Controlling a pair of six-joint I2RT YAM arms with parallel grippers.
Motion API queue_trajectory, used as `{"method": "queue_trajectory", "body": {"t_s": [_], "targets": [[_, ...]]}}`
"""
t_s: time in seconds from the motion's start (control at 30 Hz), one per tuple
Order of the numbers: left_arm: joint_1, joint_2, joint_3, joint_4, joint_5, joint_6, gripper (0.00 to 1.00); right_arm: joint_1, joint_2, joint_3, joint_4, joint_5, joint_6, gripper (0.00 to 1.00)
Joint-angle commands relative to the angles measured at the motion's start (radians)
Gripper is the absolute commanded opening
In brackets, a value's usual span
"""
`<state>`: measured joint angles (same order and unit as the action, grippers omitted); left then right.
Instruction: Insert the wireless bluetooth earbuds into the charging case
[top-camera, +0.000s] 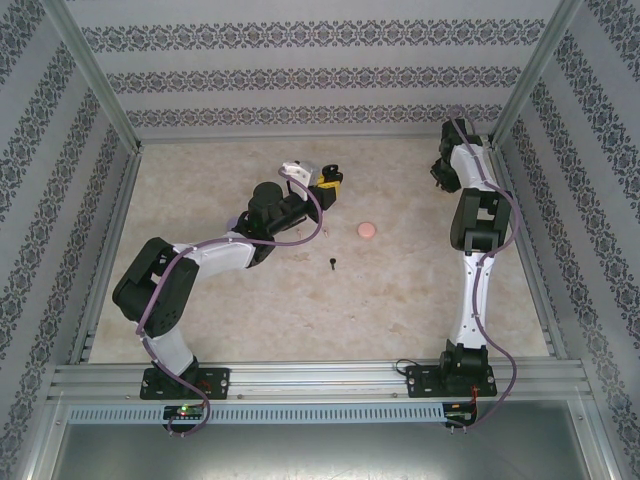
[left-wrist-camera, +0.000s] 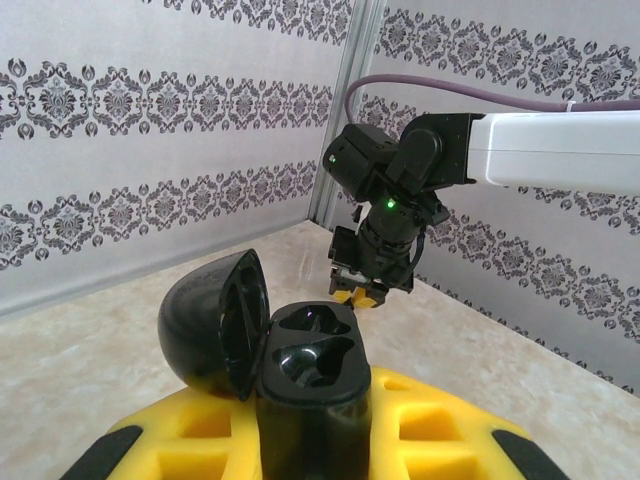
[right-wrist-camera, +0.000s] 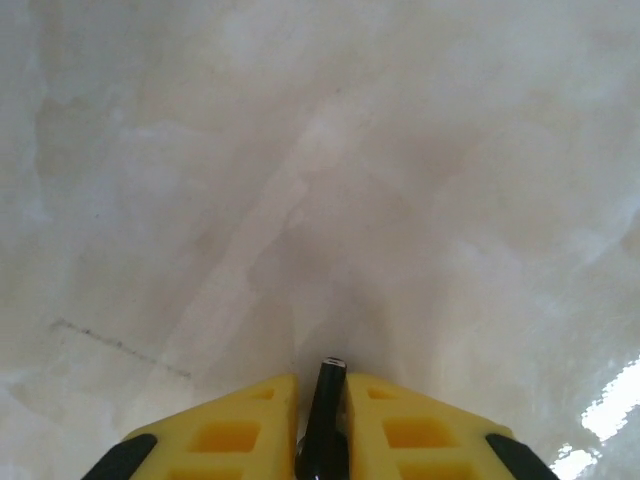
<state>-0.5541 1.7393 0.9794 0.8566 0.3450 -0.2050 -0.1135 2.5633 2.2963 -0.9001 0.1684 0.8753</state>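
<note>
Right pincer (right-wrist-camera: 320, 388) nips a tiny black stemmed earbud (right-wrist-camera: 323, 425); next, likely seating it in the open black case (left-wrist-camera: 310, 352) that left pincer (left-wrist-camera: 310, 425) clamps.

A pale beige, marbled counter (top-camera: 400, 300) is enclosed on its left, far and right sides by walls (top-camera: 300, 80) papered in grey-white with horizontal bands of dark damask ornament. Slanting metal posts rise at the far left corner (top-camera: 95, 75) and the far right corner (top-camera: 535, 75). Along the near edge runs a grooved aluminium rail (top-camera: 320, 378), with a slotted white strip (top-camera: 320, 412) just nearer. In the right wrist view, the counter bears a faint dark streak (right-wrist-camera: 120, 347).
</note>
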Motion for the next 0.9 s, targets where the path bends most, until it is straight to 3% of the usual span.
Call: {"method": "queue_trajectory", "body": {"t_s": [0.0,0.4,0.87], "targets": [[0.009,-0.017,-0.006,0.065,0.021,-0.021,0.0,0.026,0.0,-0.038,0.002,-0.03,-0.013,0.17],[0.01,-0.065,-0.029,0.052,0.009,-0.032,0.0,0.084,-0.211,-0.332,0.121,-0.057,0.003,0.07],[0.009,-0.233,-0.113,-0.058,-0.05,-0.037,0.0,0.261,-0.719,-0.968,0.341,-0.127,0.077,0.04]]}}
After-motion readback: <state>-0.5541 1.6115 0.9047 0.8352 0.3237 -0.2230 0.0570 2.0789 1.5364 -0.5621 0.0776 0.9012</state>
